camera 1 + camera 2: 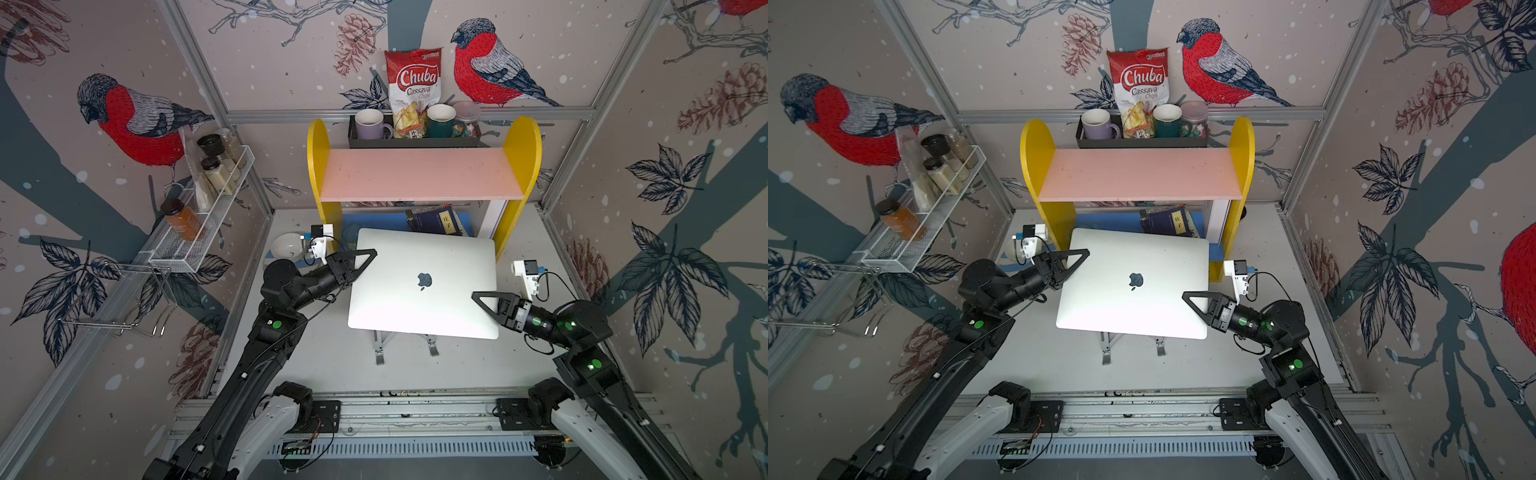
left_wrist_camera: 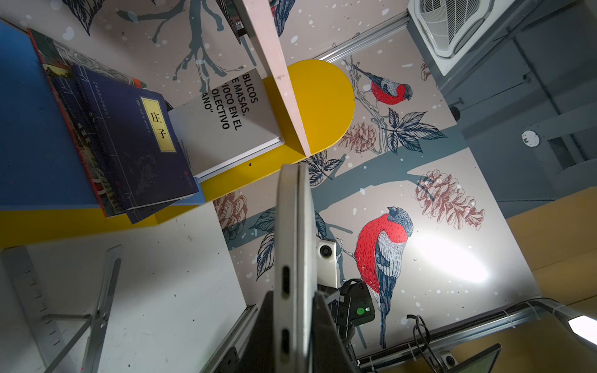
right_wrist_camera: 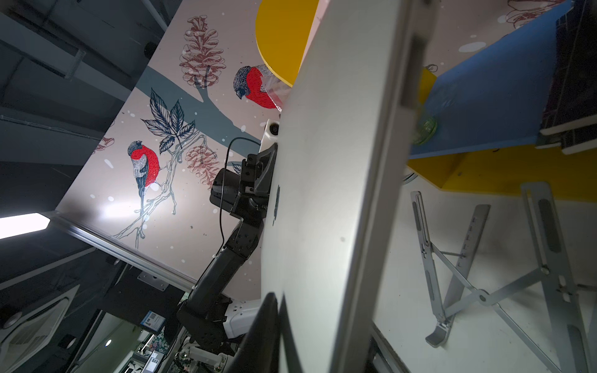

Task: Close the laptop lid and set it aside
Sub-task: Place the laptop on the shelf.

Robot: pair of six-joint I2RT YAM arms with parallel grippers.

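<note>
Lid (image 1: pixel 440 257) is down, logo up, and the laptop (image 1: pixel 395 307) hangs clear above the folding stand (image 1: pixel 379 353) on the tabletop (image 1: pixel 332 365). The left fingers (image 1: pixel 361 252) are clenched on its left edge. The right fingers (image 1: pixel 492 294) straddle the right edge; I can't tell if they're gripping.

**Pale table, shelf at the far edge**

The pale grey table (image 1: pixel 320 365) carries a silver folding stand (image 1: pixel 378 353) near its middle, mostly hidden in both top views by the laptop (image 1: pixel 424 282). At the far edge stands a yellow-sided shelf unit (image 1: pixel 517 166), with books (image 1: pixel 436 222) lying on its blue lower board (image 1: pixel 374 218). A white bowl (image 1: pixel 286 246) sits far left.
</note>
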